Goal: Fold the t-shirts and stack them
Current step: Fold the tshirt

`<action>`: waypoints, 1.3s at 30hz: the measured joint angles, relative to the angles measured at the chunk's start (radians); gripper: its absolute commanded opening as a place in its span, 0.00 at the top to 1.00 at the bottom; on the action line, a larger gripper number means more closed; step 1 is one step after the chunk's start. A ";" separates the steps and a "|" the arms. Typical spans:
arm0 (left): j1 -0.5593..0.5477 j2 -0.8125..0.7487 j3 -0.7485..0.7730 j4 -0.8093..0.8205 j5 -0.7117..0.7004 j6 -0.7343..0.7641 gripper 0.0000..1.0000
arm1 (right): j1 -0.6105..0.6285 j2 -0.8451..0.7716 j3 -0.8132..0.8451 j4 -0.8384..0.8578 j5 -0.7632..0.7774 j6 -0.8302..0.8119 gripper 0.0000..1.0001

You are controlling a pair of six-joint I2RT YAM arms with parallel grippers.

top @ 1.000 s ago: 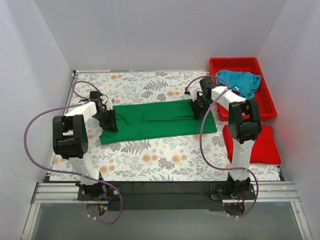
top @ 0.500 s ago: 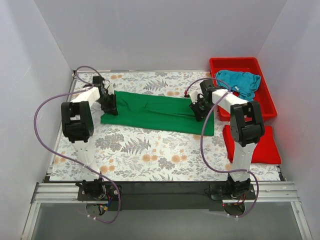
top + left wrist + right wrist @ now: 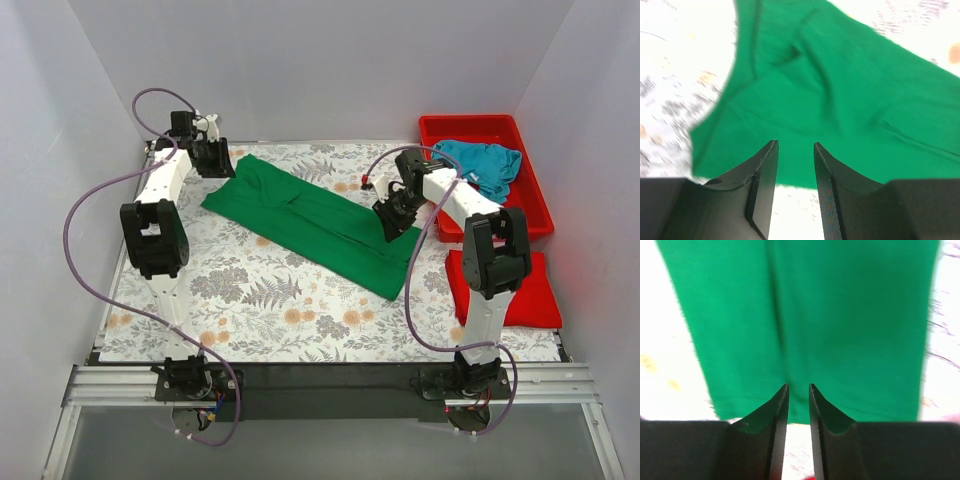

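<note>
The bright green t-shirt (image 3: 310, 220) lies folded into a long band, slanting from back left to front right on the flowered table. It fills the left wrist view (image 3: 840, 90) and the right wrist view (image 3: 840, 315). My left gripper (image 3: 217, 160) (image 3: 795, 142) is open and empty at the shirt's back left end, with table showing between its fingers. My right gripper (image 3: 390, 222) (image 3: 798, 385) is at the shirt's right end, its jaws a narrow gap apart with nothing between them. The teal blue t-shirt (image 3: 482, 163) lies crumpled in the red tub.
The red tub (image 3: 470, 123) stands at the back right. A flat red thing (image 3: 530, 290) lies on the table in front of the tub, beside the right arm. White walls close in the table on three sides.
The green shirt has swung from lying level to slanting. My left gripper has moved to the back left corner. My right gripper has risen slightly. My left gripper now stands partly open, my right one nearly closed.
</note>
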 measured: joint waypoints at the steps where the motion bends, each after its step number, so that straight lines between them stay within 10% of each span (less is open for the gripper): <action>1: -0.002 -0.044 -0.037 0.000 0.013 -0.007 0.66 | -0.006 0.002 0.008 0.003 0.023 -0.006 0.74; 17: -0.008 -0.350 -0.455 0.034 0.071 -0.047 0.66 | 0.079 -0.011 -0.200 0.140 0.258 -0.085 0.84; 30: -0.100 -0.296 -0.436 0.011 0.036 -0.034 0.66 | 0.752 -0.203 -0.467 0.097 -0.001 0.002 0.80; 39: -0.223 -0.079 -0.356 0.013 -0.010 -0.035 0.67 | 0.482 -0.201 -0.341 0.090 -0.125 0.050 0.80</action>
